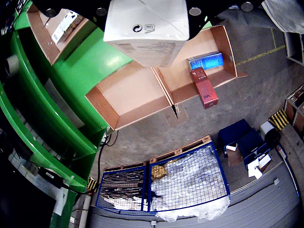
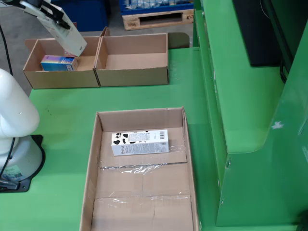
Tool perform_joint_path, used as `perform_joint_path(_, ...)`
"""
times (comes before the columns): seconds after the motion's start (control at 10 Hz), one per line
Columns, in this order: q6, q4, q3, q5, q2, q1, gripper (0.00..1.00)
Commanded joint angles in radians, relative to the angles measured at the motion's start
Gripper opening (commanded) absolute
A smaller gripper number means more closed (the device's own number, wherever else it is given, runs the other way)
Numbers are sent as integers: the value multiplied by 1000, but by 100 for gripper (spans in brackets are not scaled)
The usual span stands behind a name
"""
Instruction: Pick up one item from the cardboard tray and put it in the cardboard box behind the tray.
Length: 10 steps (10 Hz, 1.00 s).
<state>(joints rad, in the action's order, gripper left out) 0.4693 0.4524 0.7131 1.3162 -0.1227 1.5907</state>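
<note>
Two open brown cardboard boxes are seen side by side at the far edge of the green table (image 2: 62,110) in the fixed view, behind a long shallow cardboard tray (image 2: 94,159). In the left-hand cardboard box (image 2: 36,79) a small blue carton (image 2: 58,62) is lying; in the gripper-mounted view a red carton (image 1: 204,88) is also shown just beside the blue one. The right-hand cardboard box (image 2: 132,77) is shown with only its bare floor. One white carton with black cow patches (image 2: 139,142) is left lying flat in the upper part of the tray, on clear film.

A white rectangular carton (image 1: 147,28) is held up against the gripper (image 2: 65,29), filling the top of the gripper-mounted view; in the fixed view it is seen hanging tilted above the left-hand box, clear of the box floor. The gripping parts are hidden behind the carton, so their exact form cannot be told. The white robot base (image 2: 14,130) is seen at the left table edge.
</note>
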Motion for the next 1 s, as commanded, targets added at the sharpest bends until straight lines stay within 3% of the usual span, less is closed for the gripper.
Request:
perform_joint_path(0.0, -114, 52, -435, 59, 360, -195, 0)
perform_joint_path(0.1, -137, 155, -713, 74, 524, -231, 0)
perform_joint_path(0.2, -137, 155, -713, 74, 524, -231, 0)
perform_joint_path(0.3, -186, 6, -713, 98, 603, -303, 0)
perform_joint_path(0.4, -197, -34, -713, 104, 628, -327, 0)
perform_joint_path(0.9, -222, -130, -713, 114, 676, -365, 0)
